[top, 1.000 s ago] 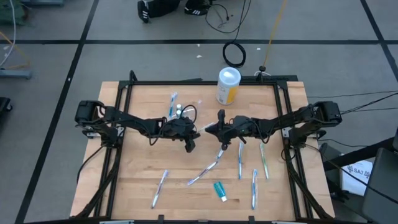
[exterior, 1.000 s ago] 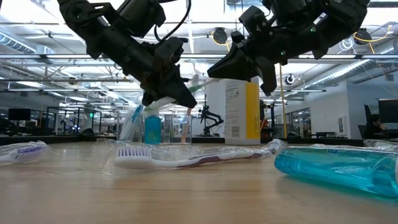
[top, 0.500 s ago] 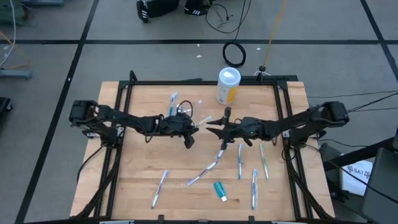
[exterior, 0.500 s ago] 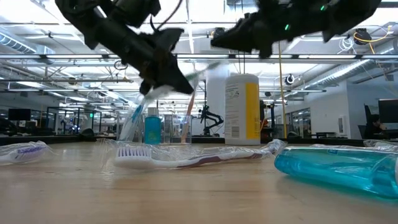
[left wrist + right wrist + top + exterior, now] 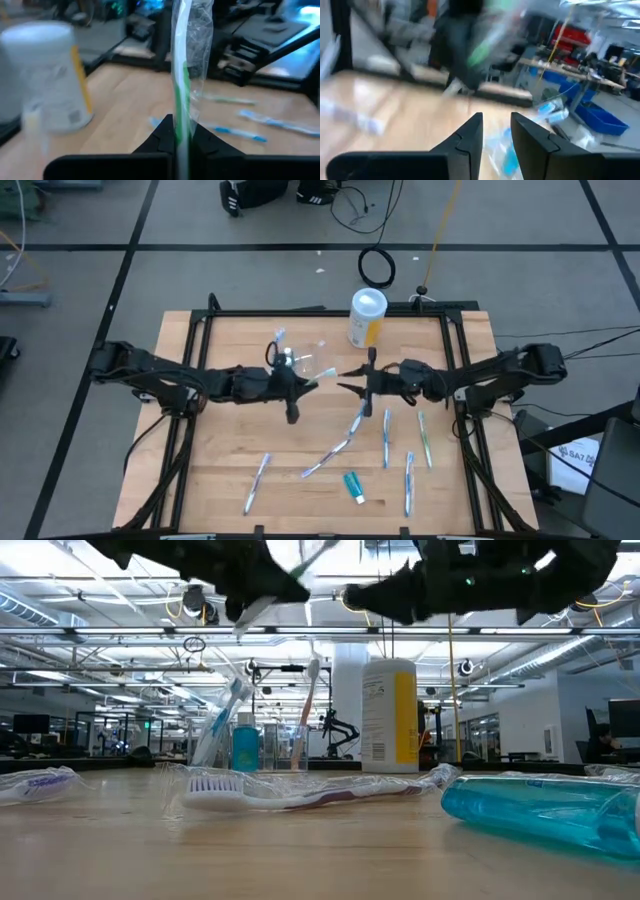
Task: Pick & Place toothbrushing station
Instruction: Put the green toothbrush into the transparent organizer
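My left gripper (image 5: 303, 383) is shut on a green and white toothbrush (image 5: 322, 371) in a clear wrapper, held high above the table just right of the clear cup (image 5: 287, 358). The cup stands on its base at the far middle with toothbrushes and a teal tube (image 5: 245, 745) standing in it. My right gripper (image 5: 347, 385) is open and empty, a short way right of the held brush's free end. It is also raised, as the low view (image 5: 385, 595) shows. Several wrapped toothbrushes (image 5: 386, 437) and a teal toothpaste tube (image 5: 353, 486) lie flat on the table. My left gripper pinches the wrapped toothbrush's shaft (image 5: 180, 131) between its two fingers, near its middle. The brush runs on along the fingers' line and sticks out past the fingertips, its free end (image 5: 192, 25) toward my right gripper. It is lifted clear of the table.
A tall yellow canister with a white lid (image 5: 367, 317) stands at the far edge, right of the cup. A purple wrapped toothbrush (image 5: 300, 795) and a teal tube (image 5: 545, 810) lie near the low camera. Black frame rails (image 5: 455, 380) run along the table's sides.
My left gripper has risen with the green toothbrush and gone a little toward the table's left and far edge, closer to the cup. My right gripper has also risen and drawn back slightly toward the table's right, away from the brush.
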`<state>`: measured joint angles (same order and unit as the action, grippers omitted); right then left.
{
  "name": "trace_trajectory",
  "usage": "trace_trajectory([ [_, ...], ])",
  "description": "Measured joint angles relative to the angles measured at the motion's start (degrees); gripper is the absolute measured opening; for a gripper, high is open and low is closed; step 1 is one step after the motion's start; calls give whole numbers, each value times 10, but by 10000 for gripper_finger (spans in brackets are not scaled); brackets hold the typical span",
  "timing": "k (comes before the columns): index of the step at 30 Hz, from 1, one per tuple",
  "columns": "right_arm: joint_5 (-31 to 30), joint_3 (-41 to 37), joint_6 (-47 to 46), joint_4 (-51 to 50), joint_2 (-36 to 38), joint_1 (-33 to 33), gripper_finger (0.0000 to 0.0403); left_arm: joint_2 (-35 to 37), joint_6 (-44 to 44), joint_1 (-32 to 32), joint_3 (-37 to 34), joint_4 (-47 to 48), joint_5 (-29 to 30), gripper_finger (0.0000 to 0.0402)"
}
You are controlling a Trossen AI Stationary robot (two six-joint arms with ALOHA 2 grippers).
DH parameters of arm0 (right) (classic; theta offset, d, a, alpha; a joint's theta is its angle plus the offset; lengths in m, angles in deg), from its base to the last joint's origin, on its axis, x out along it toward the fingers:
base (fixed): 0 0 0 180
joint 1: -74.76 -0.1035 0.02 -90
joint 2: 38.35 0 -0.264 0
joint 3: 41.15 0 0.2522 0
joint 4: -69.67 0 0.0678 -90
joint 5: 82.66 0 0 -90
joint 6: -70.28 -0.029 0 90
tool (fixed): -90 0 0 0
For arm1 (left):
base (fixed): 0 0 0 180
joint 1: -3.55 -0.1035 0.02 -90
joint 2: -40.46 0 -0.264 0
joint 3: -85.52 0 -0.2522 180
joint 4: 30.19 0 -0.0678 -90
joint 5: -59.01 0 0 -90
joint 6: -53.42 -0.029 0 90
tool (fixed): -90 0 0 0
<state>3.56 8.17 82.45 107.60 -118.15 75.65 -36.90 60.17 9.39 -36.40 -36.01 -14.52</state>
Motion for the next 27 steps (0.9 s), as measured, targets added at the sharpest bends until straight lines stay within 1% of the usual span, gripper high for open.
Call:
trace_trajectory([
  [3, 59, -1, -48, 116, -42, 6, 91, -6, -22, 7, 0, -40, -17, 21],
  [6, 122, 0, -55, 207, -95, 6, 91, -7, -22, 8, 0, -46, -49, 10],
  [9, 145, 12, -69, 282, -139, 5, 91, -7, -17, 8, 0, -43, -60, 13],
  [11, 145, 26, -91, 318, -168, 5, 91, -7, -14, 8, 0, -43, -60, 20],
  [16, 150, 61, -135, 338, -209, 5, 91, -12, -2, 12, 0, -37, -64, 9],
  [20, 218, 86, -141, 337, -224, 6, 91, -17, 0, 15, 0, -39, -65, 21],
  [21, 225, 90, -141, 333, -225, 6, 91, -18, 5, 15, 0, -36, -66, 21],
  [24, 215, 97, -147, 329, -225, 6, 91, -18, 9, 15, 0, -36, -66, 10],
  [27, 205, 97, -152, 324, -225, 6, 91, -19, 20, 19, 0, -31, -61, 14],
])
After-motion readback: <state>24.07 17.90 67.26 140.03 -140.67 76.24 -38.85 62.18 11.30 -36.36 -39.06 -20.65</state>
